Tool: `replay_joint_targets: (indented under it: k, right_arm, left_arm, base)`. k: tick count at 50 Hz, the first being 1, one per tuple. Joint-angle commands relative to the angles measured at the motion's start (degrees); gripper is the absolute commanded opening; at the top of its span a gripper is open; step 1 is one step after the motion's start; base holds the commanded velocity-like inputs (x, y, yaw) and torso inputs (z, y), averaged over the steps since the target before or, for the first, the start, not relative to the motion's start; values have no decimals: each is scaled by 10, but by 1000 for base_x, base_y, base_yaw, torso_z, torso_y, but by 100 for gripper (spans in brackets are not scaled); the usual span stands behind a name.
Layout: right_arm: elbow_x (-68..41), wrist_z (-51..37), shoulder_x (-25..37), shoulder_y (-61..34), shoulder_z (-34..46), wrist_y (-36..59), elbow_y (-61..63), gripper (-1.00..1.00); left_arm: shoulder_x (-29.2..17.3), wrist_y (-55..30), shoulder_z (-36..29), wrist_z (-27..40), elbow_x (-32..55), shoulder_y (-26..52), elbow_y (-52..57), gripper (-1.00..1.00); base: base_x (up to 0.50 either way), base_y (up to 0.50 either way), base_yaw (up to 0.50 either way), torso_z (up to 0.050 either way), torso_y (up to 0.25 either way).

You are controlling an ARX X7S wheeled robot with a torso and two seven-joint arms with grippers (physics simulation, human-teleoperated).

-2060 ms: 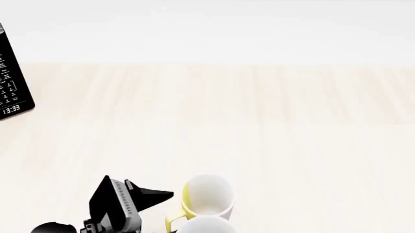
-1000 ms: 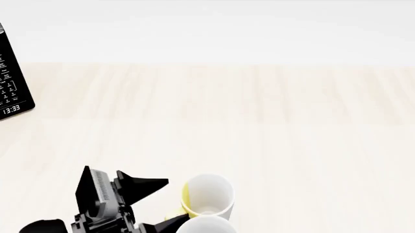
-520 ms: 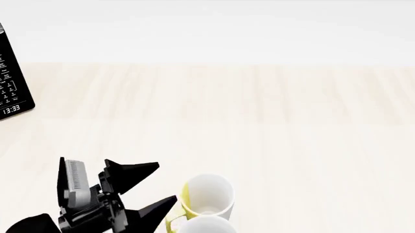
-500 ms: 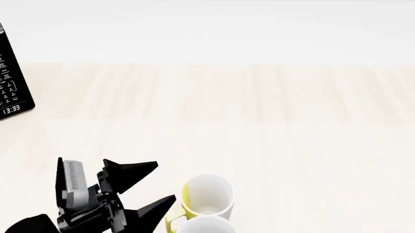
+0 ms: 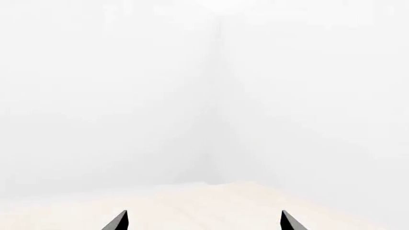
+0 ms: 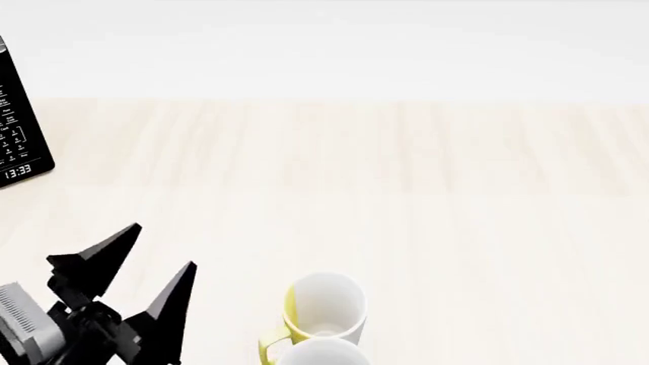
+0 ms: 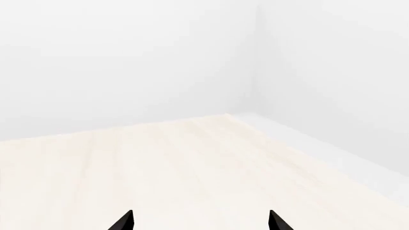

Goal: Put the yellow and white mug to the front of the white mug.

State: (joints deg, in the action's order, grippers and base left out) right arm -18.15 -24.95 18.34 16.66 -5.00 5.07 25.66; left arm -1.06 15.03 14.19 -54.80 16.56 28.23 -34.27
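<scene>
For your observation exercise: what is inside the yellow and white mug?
The yellow and white mug shows only a bare white interior, apparently empty. The white mug covers its near edge.

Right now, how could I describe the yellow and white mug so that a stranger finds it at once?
Look at the near edge of the pale wooden table, right of the open black left gripper. Two mugs stand there close together. The yellow and white mug has a yellow side and handle; the white mug nearer the robot is plain.
</scene>
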Motion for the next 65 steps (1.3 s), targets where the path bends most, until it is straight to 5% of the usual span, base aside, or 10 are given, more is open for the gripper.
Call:
replay_joint_targets:
  k: [1,17,30,65]
  right_arm:
    - [7,-4,-1,-8,9,1,-5,100]
    - [36,-12,-6,-12,21,-27,-11,100]
    - [76,-13,-4,1,29,-84,4,100]
    - [121,-48,0,60,-7,-168,74,100]
  left_arm:
    - [0,30,9,91,45,-57,86,100]
    - [5,104,-16,333,55,-165,266,100]
    - [-4,171,-44,460,29,-260,419,100]
    - [-30,308,-61,546,0,-409,568,100]
  base:
    - [0,0,0,0,0]
    - [0,0,0,0,0]
    - [0,0,0,0,0]
    - [0,0,0,0,0]
